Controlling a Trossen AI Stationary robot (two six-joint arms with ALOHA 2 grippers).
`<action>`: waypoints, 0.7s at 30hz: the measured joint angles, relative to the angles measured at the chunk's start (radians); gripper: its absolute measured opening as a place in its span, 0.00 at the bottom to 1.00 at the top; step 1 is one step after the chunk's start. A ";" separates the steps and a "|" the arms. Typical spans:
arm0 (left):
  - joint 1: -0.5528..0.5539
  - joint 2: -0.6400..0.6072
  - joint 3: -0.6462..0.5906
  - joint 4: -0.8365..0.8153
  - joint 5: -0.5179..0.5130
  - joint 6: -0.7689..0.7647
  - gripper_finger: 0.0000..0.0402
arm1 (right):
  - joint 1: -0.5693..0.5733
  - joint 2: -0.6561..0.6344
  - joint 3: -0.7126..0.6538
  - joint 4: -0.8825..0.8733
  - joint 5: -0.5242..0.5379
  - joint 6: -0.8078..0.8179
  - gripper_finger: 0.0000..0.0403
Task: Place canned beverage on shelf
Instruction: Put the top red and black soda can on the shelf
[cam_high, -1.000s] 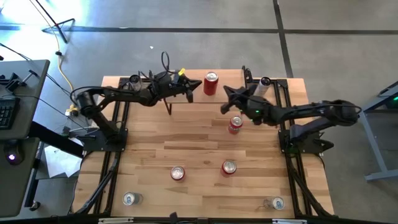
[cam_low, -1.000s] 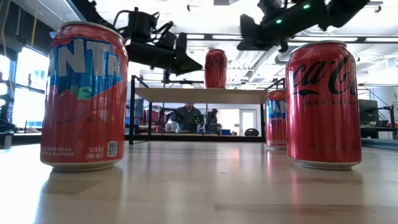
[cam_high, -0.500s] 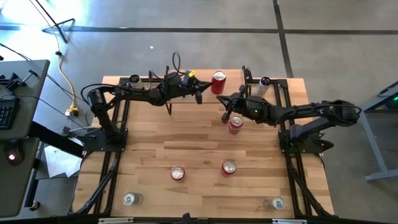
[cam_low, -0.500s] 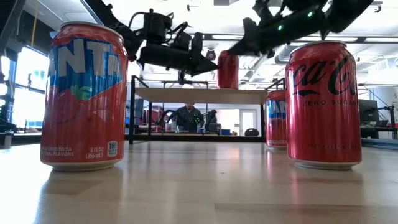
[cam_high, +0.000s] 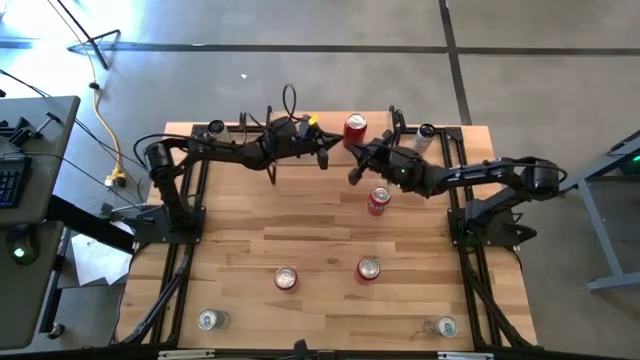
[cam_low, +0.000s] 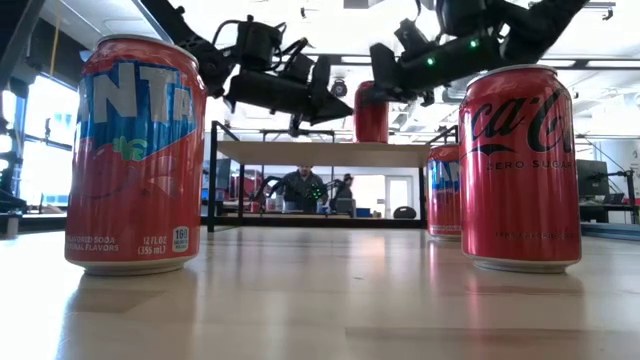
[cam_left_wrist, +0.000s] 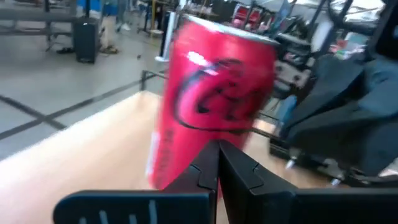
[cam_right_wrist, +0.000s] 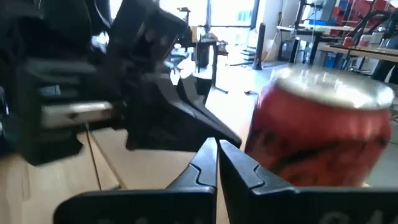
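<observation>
Right gripper (cam_high: 352, 175) moved nearer can (cam_high: 355, 130) on shelf (cam_low: 320, 152); both jaws together.

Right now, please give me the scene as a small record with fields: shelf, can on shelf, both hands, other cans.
shelf: small rack with light wooden top and black wire legs, at the table's far edge
can on shelf: one red can, upright on the shelf top
left hand: shut, empty, above the shelf, beside the can
right hand: shut, empty, at the can's other side
other cans: three red cans on the table, namely; two pale-topped cans near the front corners
</observation>
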 joint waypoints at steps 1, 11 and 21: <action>0.007 -0.020 0.000 -0.037 -0.001 0.008 0.00 | 0.001 0.003 0.016 0.000 0.000 0.000 0.00; -0.012 -0.224 -0.020 -0.256 -0.251 0.144 0.00 | 0.076 0.202 0.271 -0.137 0.299 -0.027 0.00; 0.026 -0.292 -0.193 -0.156 -0.230 0.086 0.00 | 0.071 0.283 0.333 -0.222 0.500 -0.021 0.00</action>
